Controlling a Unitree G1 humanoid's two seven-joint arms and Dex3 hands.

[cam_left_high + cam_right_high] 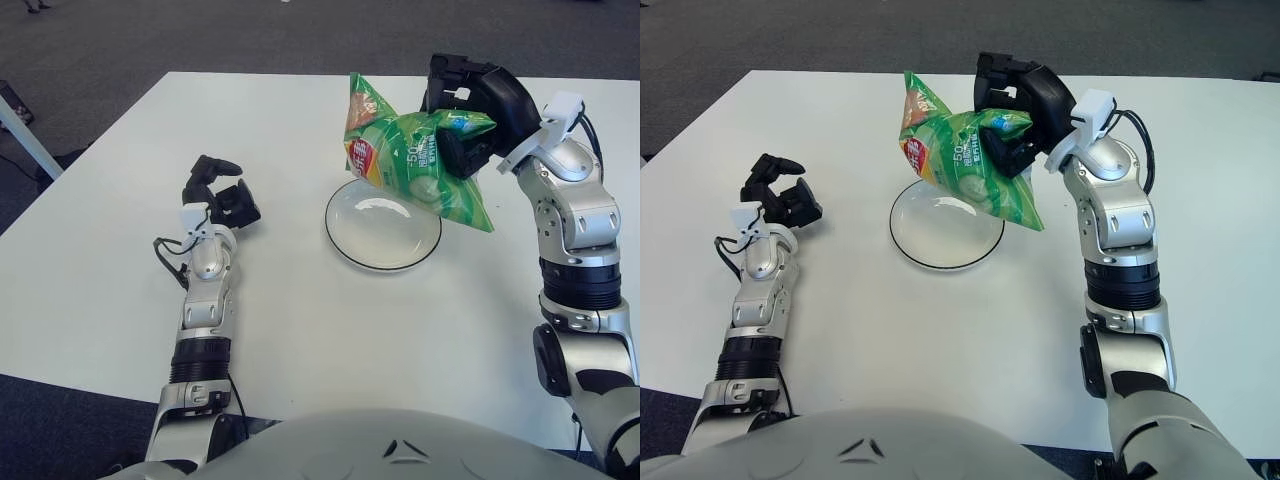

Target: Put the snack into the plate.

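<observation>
The green snack bag (420,165) is being held in the air by the right hand (470,115), whose fingers are being kept curled around the bag's far upper edge, so that the bag is hanging tilted over the far right part of the plate (383,228) without touching it. The left hand (218,195) is showing well to the left of the plate, with its fingers loosely curled and nothing being held. The carry is judged to be nearly done, with only the lowering and release remaining. A risk is being posed by the bag's lower corner, which is hanging past the plate's right rim: if the bag is let go from here, it may be left draped over the rim or be tipped onto the table. The light, puffed bag may also be dragged back out by a finger if the grip is not being opened fully. The plate is being borne by a plain white table (120,290), and dark grey carpet (150,35) is being shown beyond its far and left edges.
</observation>
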